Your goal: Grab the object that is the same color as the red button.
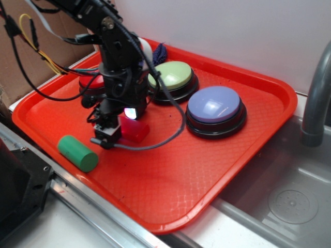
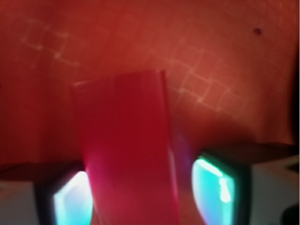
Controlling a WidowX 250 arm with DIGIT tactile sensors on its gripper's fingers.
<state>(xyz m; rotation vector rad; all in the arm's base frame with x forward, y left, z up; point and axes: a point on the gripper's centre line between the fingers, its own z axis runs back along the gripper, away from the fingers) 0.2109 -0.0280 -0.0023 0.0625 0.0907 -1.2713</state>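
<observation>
The small solid red rectangular block [image 2: 126, 150] lies on the red plastic tray [image 1: 217, 170], towards its near-left part, just right of the green cylinder [image 1: 77, 153] and nearer than the three dome buttons; in the wrist view it runs lengthwise between the two glowing teal finger pads [image 2: 215, 187], one on each side. The black gripper [image 1: 116, 133] stands low over the block, its jaws narrow about it — the left pad looks pressed to the block's side, while a thin dark sliver shows by the right pad, so whether the grip is fully made I cannot tell.

To do this step well, I judge the jaws should close until both pads bear evenly on the long flat sides; the block sits a little skewed between them, so a slow squeeze would let it square itself rather than twist out; the lift should go straight up, clear of the cylinder.

The glossy red dome button [image 1: 92, 81] on its black base shows only in part behind the arm, at the far left; the pale green button [image 1: 172, 75] and the lavender button [image 1: 214, 105] lie further right.

No brand, label or writing can be read — the tray shows only a faint lattice texture.
</observation>
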